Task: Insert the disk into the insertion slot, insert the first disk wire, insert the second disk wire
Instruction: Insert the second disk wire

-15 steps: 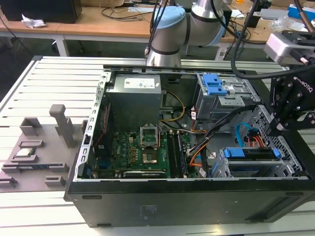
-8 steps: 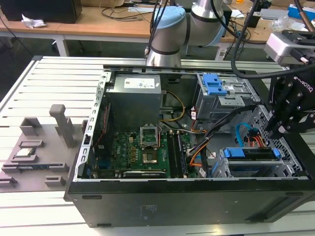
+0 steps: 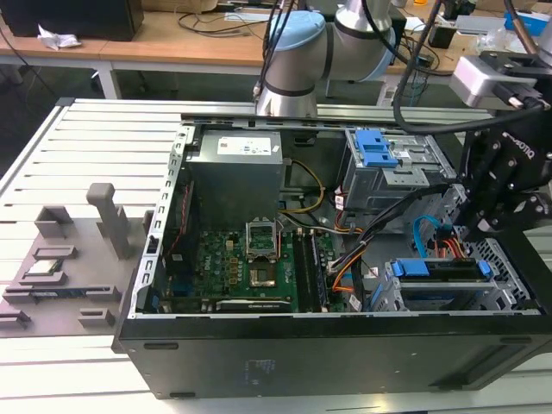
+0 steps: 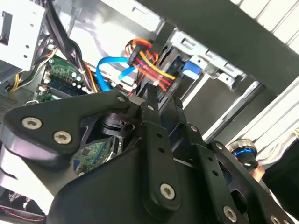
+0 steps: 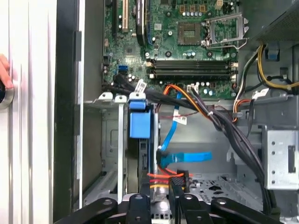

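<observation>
The disk point(image 3: 440, 269), framed in its blue carrier point(image 5: 139, 123), sits inside the low perforated insertion slot point(image 3: 509, 278) at the exterior view's right end of the open computer case. My gripper point(image 3: 476, 237) reaches down behind the disk. In both wrist views its fingers stand apart, just short of the black plug of the first disk wire point(image 5: 161, 176), a red, orange and yellow bundle point(image 4: 150, 65), at the disk's rear edge. My gripper point(image 5: 161, 187) point(image 4: 164, 97) appears open, not shut on that plug. The light-blue second disk wire point(image 5: 183, 157) point(image 4: 112, 63) loops just beside it, its plug end hanging free.
A taller grey cage with blue latch point(image 3: 390, 162) stands behind the slot. Thick black cables point(image 5: 219, 121) and a single orange cable point(image 5: 187, 94) cross between motherboard point(image 3: 259, 259) and bay. A person's hand point(image 5: 3, 77) rests outside the case wall. Grey fixtures point(image 3: 60, 259) lie on the table.
</observation>
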{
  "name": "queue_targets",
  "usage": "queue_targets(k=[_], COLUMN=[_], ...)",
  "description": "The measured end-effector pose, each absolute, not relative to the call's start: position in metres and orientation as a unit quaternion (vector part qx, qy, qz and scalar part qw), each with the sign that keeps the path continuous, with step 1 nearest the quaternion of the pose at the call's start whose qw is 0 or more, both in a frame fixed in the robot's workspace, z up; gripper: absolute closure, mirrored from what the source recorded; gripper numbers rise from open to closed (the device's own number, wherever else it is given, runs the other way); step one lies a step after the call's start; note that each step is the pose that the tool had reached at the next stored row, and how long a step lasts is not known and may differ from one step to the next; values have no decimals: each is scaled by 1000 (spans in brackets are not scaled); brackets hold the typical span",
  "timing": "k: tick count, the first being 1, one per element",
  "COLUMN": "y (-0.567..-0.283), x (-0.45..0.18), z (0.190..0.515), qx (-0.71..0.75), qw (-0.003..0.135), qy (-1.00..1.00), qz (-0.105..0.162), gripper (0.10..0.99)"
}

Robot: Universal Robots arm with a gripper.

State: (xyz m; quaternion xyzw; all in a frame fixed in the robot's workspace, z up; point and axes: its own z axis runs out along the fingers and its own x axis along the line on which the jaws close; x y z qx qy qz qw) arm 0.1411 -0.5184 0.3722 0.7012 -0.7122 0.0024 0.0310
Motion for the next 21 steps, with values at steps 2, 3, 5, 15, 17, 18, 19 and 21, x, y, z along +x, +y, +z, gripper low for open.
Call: queue_targets(k=[2, 3, 5, 15, 17, 18, 19, 21], y=[-518, -517, -517, -527, -532, -532, -532, -532], x=[132, 126, 117, 117, 118, 119, 121, 124], z=[372, 372, 371, 370, 364, 361, 357, 351], qx=[701, 701, 701, 701, 701, 701, 701, 701], qw=[31, 31, 33, 34, 34, 34, 34, 35], qy=[-712, -712, -712, -712, -712, -712, -712, -712], qz=[2, 2, 4, 5, 5, 5, 4, 4], gripper=[784, 784, 784, 925, 925, 925, 925, 925])
